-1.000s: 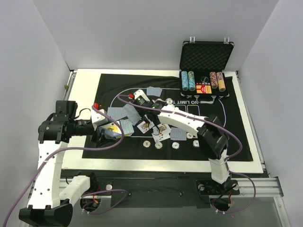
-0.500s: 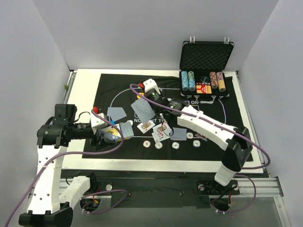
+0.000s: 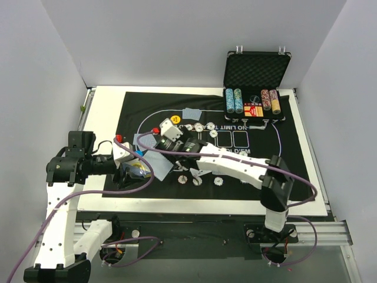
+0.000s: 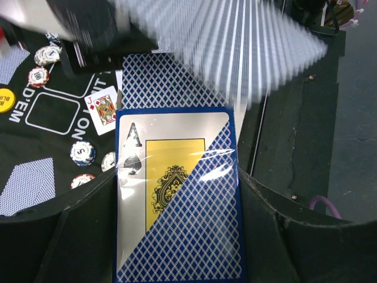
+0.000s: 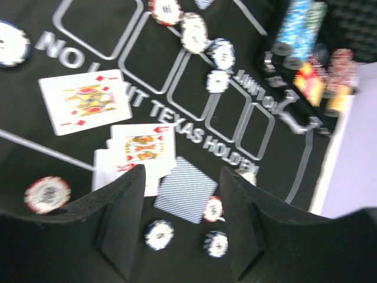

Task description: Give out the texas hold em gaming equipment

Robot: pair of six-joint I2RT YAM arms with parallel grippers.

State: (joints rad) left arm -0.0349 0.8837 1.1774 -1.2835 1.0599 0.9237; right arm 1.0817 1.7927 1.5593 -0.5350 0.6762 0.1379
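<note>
Left wrist view: left tool (image 4: 177,174) is clenching the wrapped card deck (image 4: 182,236) lengthwise, pointing toward the mat (image 4: 56,115); right tool (image 5: 181,174), released and empty, is hovering over face-up cards (image 5: 85,100) just beyond.

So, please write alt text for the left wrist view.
The left tool grips a plastic-wrapped blue and yellow card pack between its dark fingers. Beyond, on the black felt mat, lie a face-up jack of diamonds and striped round chips; a blurred blue-patterned shape fills the top.
</note>
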